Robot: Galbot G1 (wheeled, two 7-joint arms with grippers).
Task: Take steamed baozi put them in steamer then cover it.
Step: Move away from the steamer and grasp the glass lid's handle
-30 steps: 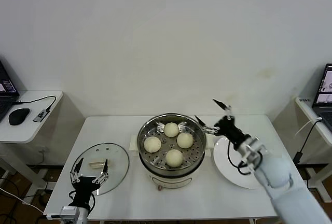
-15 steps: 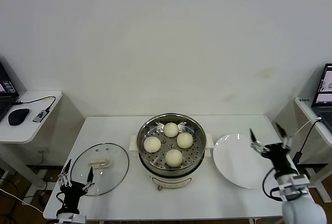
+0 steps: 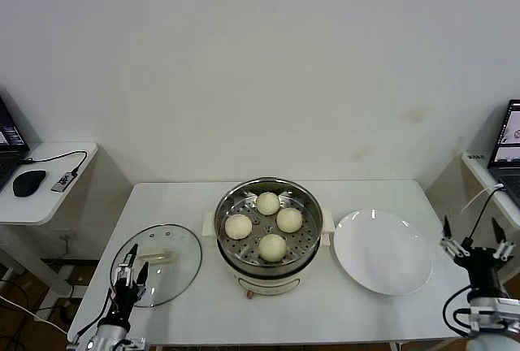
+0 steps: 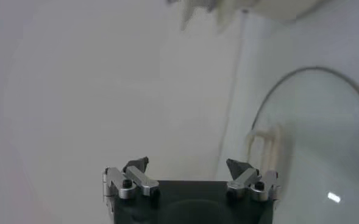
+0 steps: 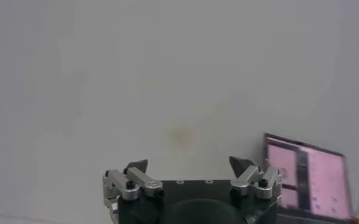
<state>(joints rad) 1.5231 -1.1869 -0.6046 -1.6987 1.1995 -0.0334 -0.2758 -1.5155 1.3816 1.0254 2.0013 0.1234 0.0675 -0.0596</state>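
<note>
All four baozi (image 3: 267, 223) sat in the steamer (image 3: 269, 222); the left gripper (image 3: 130, 274), fingers spread and empty, hung by the cover (image 3: 157, 263) on the surface (image 3: 195, 318) and should centre on its bar handle (image 3: 155, 257) before closing; the right gripper (image 3: 475, 247) idled, open.

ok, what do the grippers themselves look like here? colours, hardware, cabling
Both match: left gripper and right gripper have a black body, silver metal finger links with black screws, and dark pointed tips. In the head view, black cables loop under the right gripper, above a pale wrist section.
</note>
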